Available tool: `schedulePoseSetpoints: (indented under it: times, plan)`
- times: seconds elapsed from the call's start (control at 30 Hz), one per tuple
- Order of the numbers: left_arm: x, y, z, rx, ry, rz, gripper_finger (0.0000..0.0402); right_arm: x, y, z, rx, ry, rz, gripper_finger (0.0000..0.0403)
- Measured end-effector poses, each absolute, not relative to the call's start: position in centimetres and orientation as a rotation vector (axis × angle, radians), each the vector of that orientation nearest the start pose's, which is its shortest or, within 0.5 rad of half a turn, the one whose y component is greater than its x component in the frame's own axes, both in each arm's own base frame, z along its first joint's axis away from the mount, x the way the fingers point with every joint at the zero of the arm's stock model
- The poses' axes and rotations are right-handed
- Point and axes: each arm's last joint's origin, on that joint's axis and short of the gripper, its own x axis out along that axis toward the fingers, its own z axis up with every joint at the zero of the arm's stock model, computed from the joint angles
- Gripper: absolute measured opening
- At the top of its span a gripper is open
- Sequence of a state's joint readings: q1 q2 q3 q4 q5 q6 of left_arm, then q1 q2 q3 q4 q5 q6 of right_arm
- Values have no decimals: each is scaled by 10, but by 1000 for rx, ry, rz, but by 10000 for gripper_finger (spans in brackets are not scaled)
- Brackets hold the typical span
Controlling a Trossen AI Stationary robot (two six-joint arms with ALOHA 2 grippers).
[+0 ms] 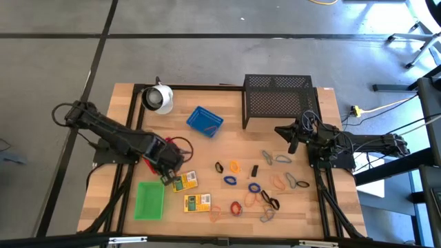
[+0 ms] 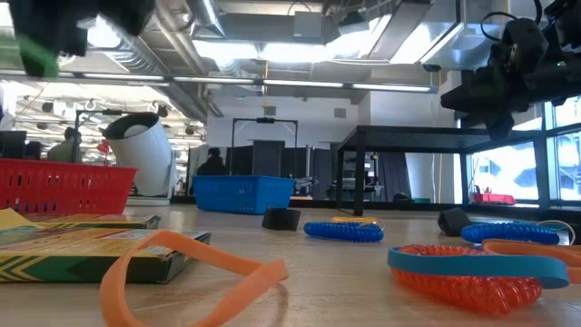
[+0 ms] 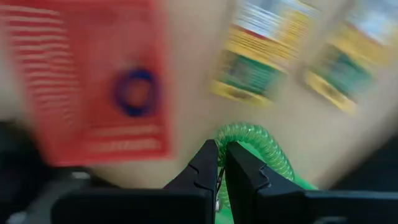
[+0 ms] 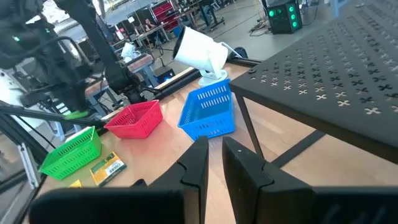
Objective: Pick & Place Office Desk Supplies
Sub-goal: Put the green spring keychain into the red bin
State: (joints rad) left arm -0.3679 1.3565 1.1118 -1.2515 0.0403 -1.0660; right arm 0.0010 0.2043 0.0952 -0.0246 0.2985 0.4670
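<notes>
The left arm reaches in from nine o'clock, its left gripper (image 3: pixel 221 163) raised above the red tray (image 3: pixel 87 81) and the two yellow-green boxes (image 1: pixel 185 182), pinched tight on a green coiled loop (image 3: pixel 252 138) hanging at its fingertips. The green tray (image 1: pixel 149 200) lies toward six o'clock of it. The right gripper (image 4: pixel 214 155) waits beside the black mesh rack (image 1: pixel 279 100), nearly closed and empty; loose loops (image 1: pixel 258 186) lie at seven o'clock from it.

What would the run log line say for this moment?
left gripper: shut on green coil loop, above red tray | right gripper: slightly open, empty, by black rack
</notes>
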Motion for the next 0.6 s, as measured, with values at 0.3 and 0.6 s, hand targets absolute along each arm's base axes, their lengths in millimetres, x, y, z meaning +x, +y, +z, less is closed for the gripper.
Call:
schedulePoseSetpoints:
  times: [0.3,0.6]
  plan:
    - [188,-56,214,-569,1425,931,13,106,-8,177,384,70,-320,50]
    - [181,-40,191,-614,1450,1015,16,106,-8,177,411,66,-321,50]
